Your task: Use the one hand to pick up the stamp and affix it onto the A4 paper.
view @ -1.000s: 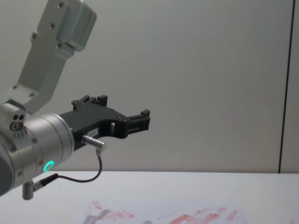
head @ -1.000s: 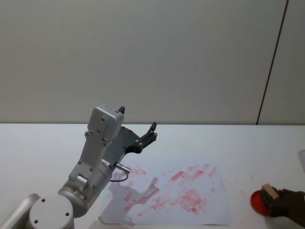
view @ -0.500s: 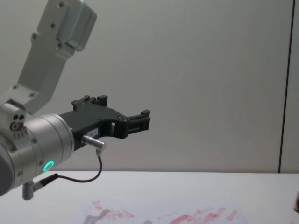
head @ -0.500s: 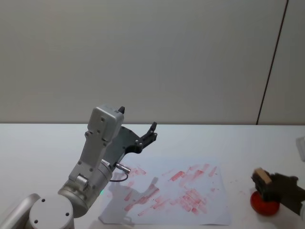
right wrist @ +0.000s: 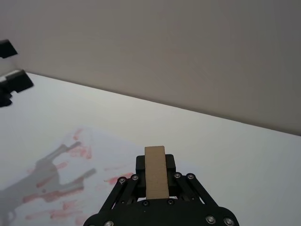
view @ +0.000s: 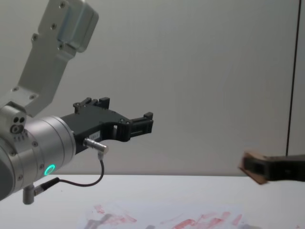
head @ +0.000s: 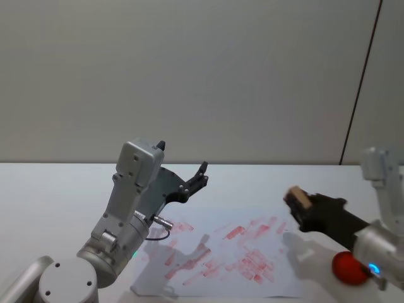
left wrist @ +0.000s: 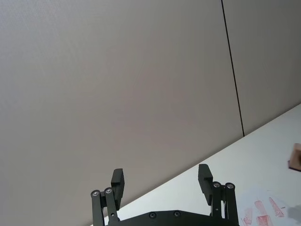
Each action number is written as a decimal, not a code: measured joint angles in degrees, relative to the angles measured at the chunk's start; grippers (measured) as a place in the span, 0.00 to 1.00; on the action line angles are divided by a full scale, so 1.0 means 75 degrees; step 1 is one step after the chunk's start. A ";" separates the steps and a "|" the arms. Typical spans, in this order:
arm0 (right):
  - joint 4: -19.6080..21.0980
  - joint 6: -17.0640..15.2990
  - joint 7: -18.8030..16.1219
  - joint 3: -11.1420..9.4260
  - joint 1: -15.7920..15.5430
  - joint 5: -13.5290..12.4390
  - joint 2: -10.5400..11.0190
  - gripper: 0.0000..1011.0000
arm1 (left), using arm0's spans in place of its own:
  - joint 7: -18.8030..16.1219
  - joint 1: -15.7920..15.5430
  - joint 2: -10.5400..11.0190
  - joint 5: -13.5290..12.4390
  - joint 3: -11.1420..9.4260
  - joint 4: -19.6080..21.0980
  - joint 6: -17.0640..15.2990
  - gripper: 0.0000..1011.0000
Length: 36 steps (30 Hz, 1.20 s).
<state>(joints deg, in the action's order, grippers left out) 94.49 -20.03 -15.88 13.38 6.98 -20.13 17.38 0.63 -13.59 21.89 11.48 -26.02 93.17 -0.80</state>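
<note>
Ink pad (head: pixel 349 267): red, round, on the worktop (head: pixel 57 189), nearest the body on the right; bare now, no longer covered by the stamp as a second ago.
Right claw (head: pixel 305 207): clenched on the stamp; lifted off the pad and swung inward toward the sheet within the last second, with a lit blue ring on the wrist behind.
Stamp (right wrist: pixel 155 172): tan block pinched between the black fingers, held in the air clear of the worktop, about over the paper's right edge; inked face hidden.
A4 paper (head: pixel 214 278): flat at the centre of the worktop, already smeared with red and pink marks, with the claw's shadow at its right border.
Left claw (left wrist: pixel 161 182): released, fingers spread wide with nothing between them; raised above the worktop on the left, near the paper's far left corner, unmoved over the last second.
Meaning for the task: pickup and inking apparently done; still to come, a little more travel inward, then a straight press down onto the sheet.
Risk: tilted contact, hence a smudged or partial print.
</note>
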 joint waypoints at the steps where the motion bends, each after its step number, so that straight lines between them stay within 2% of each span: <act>1: -0.0065 -0.0005 -0.0064 0.0041 0.0082 0.0018 -0.0074 0.22 | 0.0000 0.0000 0.0000 0.0000 0.0000 0.0000 0.0000 0.99; 9: -0.0818 -0.0195 -0.0492 0.0392 0.0725 0.0361 -0.0622 0.22 | 0.0000 0.0000 0.0000 0.0000 0.0000 0.0000 0.0000 0.99; 19: -0.1992 -0.0471 -0.1008 0.0862 0.1427 0.1157 -0.1204 0.22 | -0.0001 0.0000 0.0000 0.0000 0.0000 0.0000 0.0000 0.99; 26: -0.2485 -0.0624 -0.1207 0.1083 0.1641 0.1547 -0.1396 0.22 | -0.0001 0.0000 0.0000 0.0000 0.0000 0.0000 0.0000 0.99; 36: -0.2792 -0.0761 -0.1344 0.1256 0.1712 0.1890 -0.1475 0.22 | -0.0001 0.0000 0.0000 0.0000 0.0000 0.0000 0.0000 0.99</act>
<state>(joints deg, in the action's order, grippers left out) 73.55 -25.73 -25.97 22.79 19.82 -5.96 6.32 0.62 -13.59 21.89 11.48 -26.03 93.18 -0.80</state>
